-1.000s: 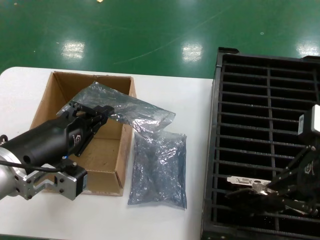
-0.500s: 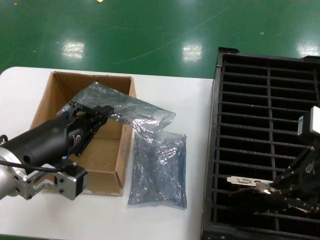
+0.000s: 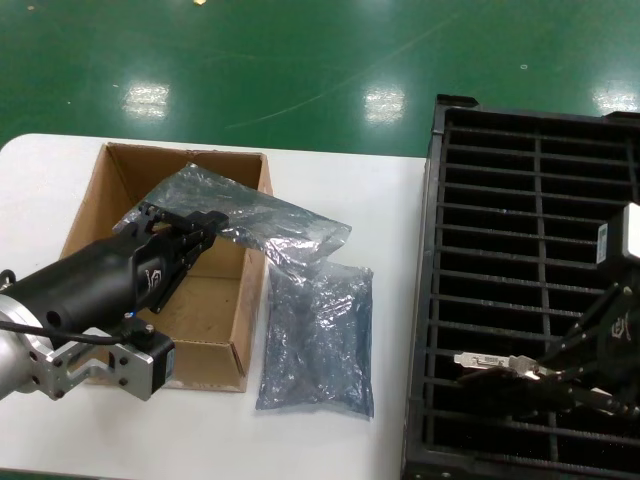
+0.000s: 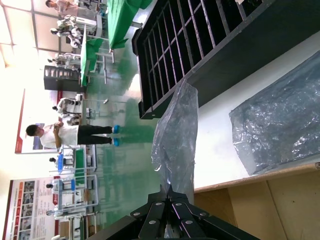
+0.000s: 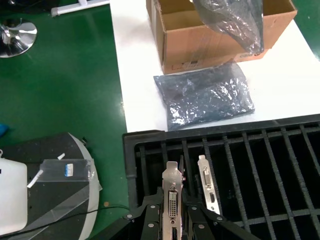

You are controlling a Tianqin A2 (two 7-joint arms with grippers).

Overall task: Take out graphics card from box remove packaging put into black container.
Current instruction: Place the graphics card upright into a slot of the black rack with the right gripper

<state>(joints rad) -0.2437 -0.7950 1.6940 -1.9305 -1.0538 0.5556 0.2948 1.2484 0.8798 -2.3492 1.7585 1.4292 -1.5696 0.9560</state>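
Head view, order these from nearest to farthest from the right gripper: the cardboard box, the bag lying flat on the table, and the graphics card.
From the right gripper, over the black container:
1. The graphics card, held in it over the slots.
2. The flat bag, on the table beside the container.
3. The box, at the table's left end.

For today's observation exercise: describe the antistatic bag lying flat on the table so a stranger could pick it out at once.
Start at the brown box on the white table. Just beside its wall, towards the black container, lies a crinkly grey-blue bag flat on the tabletop. Unlike the other bag, it is not pinched in the left pincer.
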